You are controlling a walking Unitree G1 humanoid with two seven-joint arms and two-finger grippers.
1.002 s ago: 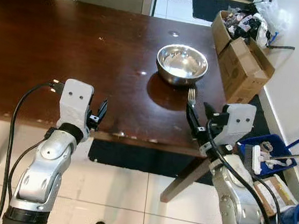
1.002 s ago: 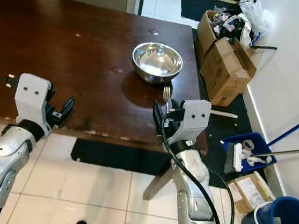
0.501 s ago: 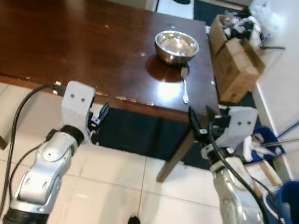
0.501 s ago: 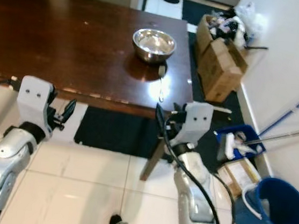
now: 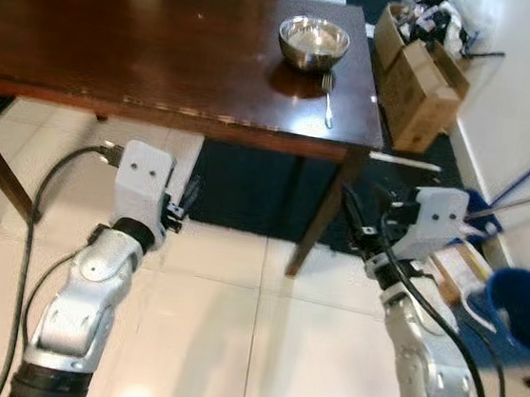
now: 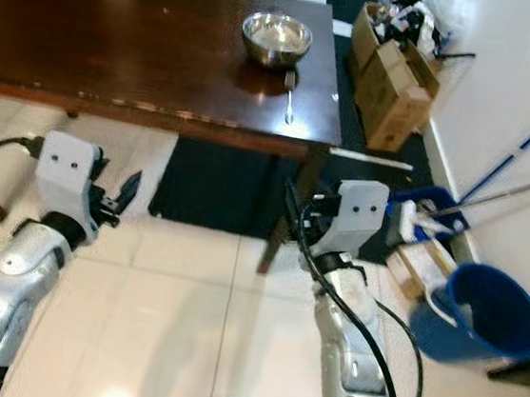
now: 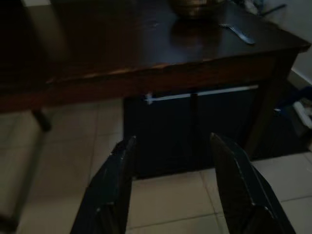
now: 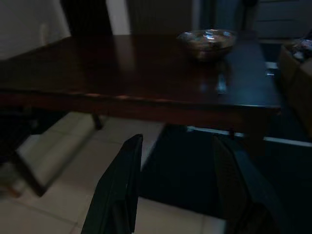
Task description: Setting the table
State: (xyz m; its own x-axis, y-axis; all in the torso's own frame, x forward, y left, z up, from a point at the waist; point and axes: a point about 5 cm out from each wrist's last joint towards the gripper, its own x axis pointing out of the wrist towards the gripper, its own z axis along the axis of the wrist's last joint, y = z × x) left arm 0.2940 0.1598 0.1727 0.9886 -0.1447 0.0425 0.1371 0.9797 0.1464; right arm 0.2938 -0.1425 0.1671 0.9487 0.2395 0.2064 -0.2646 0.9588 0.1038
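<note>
I stand back from the dark wooden surface point(image 5: 149, 42), with both arms bent at the elbow and raised in front of me over the pale tiled floor point(image 5: 220, 337), short of the near edge.

My left gripper point(image 7: 178, 190) points toward the near edge. Its two black fingers point(image 7: 109, 187) are spread apart with nothing between them. The left forearm angles up from low on my left side, with a black cable point(image 5: 37, 220) looping off the wrist.

My right gripper point(image 8: 178, 187) is held at about the same height, on the right, near the corner leg point(image 5: 321, 210) of the surface. Its fingers are also parted and empty, aimed at the near edge. A black cable runs down along that forearm.

On the surface, toward its far right corner, sits a metal bowl point(image 5: 313, 43), upright. A fork point(image 5: 328, 98) lies flat just in front of the bowl on my side, its tines toward the bowl and its handle pointing back toward me. I cannot tell whether the tines touch the bowl.

A dark mat point(image 5: 246, 196) lies on the floor under the right part of the surface. To the right, by the white wall, are cardboard boxes point(image 5: 422, 78), a blue bucket point(image 5: 525, 314) and a mop handle point(image 5: 525, 185) leaning across.
</note>
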